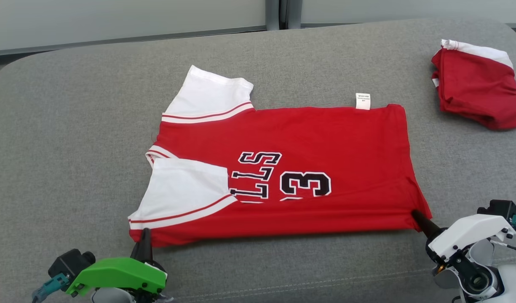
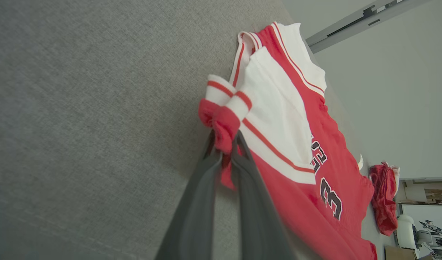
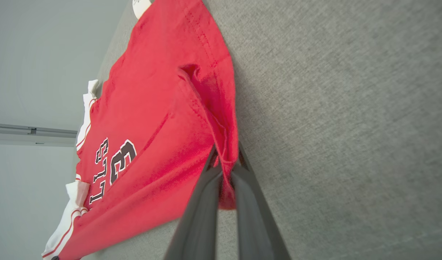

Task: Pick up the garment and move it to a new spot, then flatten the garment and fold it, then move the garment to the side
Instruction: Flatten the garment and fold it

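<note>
Head view shows you the grey upholstered surface (image 1: 72, 126) spreading wide below a pale wall (image 1: 114, 17). The garment (image 1: 325, 143), a red jersey folded lengthwise, lies at the middle of that surface with its long axis left to right, white sleeves toward the robot's left and hem toward its right. A folded red bundle (image 1: 477, 92) sits well apart at the far right. The left gripper (image 1: 143, 242) is clamped on the near sleeve-end corner, the right gripper (image 1: 418, 216) on the near hem corner. A white label (image 1: 362, 101) pokes from the far edge.
</note>
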{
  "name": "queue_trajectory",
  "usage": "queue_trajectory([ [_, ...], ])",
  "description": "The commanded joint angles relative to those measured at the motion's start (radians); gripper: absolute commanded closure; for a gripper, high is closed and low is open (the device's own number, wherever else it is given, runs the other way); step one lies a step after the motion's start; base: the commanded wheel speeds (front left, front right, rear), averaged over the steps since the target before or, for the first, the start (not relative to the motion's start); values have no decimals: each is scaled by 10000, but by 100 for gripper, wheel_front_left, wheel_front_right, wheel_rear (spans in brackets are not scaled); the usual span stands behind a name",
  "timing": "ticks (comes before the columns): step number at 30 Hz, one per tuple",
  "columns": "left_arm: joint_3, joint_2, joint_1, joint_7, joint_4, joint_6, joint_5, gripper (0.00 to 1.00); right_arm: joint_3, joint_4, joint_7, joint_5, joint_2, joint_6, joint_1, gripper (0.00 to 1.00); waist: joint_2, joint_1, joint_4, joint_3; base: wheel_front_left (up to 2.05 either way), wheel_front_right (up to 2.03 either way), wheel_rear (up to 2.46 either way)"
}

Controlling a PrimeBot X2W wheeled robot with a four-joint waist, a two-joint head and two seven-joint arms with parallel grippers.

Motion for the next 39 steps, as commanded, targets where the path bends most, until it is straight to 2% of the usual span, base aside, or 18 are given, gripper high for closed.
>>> queue_trajectory([
  [1, -6, 140, 164, 41, -21, 186, 110, 100, -191, -53, 108, -207, 43, -5, 174, 100, 0, 0, -28, -35, 0, 0, 0],
  [4, -110, 154, 68, 114, 194, 346, 216, 100, -417, 27, 225, -465, 195, -5, 144, 100, 0, 0, -77, -84, 0, 0, 0],
  [5, -138, 167, -20, 133, 304, 377, 258, 70, -477, 68, 243, -552, 237, -5, 112, 86, 0, 0, -90, -99, 0, 0, 0],
  [6, -184, 158, -87, 193, 451, 393, 252, 58, -545, 109, 252, -635, 277, -5, 75, 68, 0, 0, -103, -112, 0, 0, 0],
  [7, -240, 191, -166, 242, 575, 391, 307, 40, -593, 135, 276, -718, 314, -5, 42, 54, 0, 0, -116, -126, 0, 0, 0],
  [8, -301, 244, -234, 265, 686, 344, 372, 15, -624, 154, 304, -807, 347, -5, 27, 31, 0, 0, -131, -138, 0, 0, 0],
  [9, -358, 273, -291, 308, 783, 282, 408, 0, -654, 149, 308, -868, 375, -5, 24, 0, 0, 0, -146, -147, 0, 0, 0],
  [11, -419, 407, -384, 319, 951, 240, 514, 0, -712, 64, 335, -1001, 393, -3, 59, 0, 0, 0, -176, -161, 0, 0, 0],
  [16, -743, 1221, -756, 596, 953, 130, 1158, 0, -787, -550, 603, -1508, 146, -2, 314, 0, 0, 0, -285, -148, 0, 0, 0],
  [17, -743, 1221, -756, 596, 953, 130, 1158, 0, -787, -550, 603, -1508, 146, -2, 314, 0, 0, 0, -285, -148, 0, 0, 0],
  [24, -1356, 2462, -2180, 1567, 371, -140, 2096, 0, -259, -1900, 1108, -2394, -611, -2, -107, 0, 0, 0, -507, 92, 0, 0, 0],
  [29, -1896, 3041, -3839, 2499, 281, -693, 2613, 0, 342, -2455, 1443, -2661, -1112, -2, -985, 0, 0, 0, -756, 591, 0, 0, 0],
  [34, -2131, 3506, -5610, 3915, 755, -1292, 2510, 0, 943, -2669, 1785, -2594, -1320, -2, -2102, 0, 0, 0, -1122, 1404, 0, 0, 0],
  [39, -2247, 3936, -7566, 5162, 1271, -1707, 2635, 0, 1629, -2706, 2077, -2540, -1459, -2, -3199, 0, 0, 0, -1546, 2299, 0, 0, 0],
])
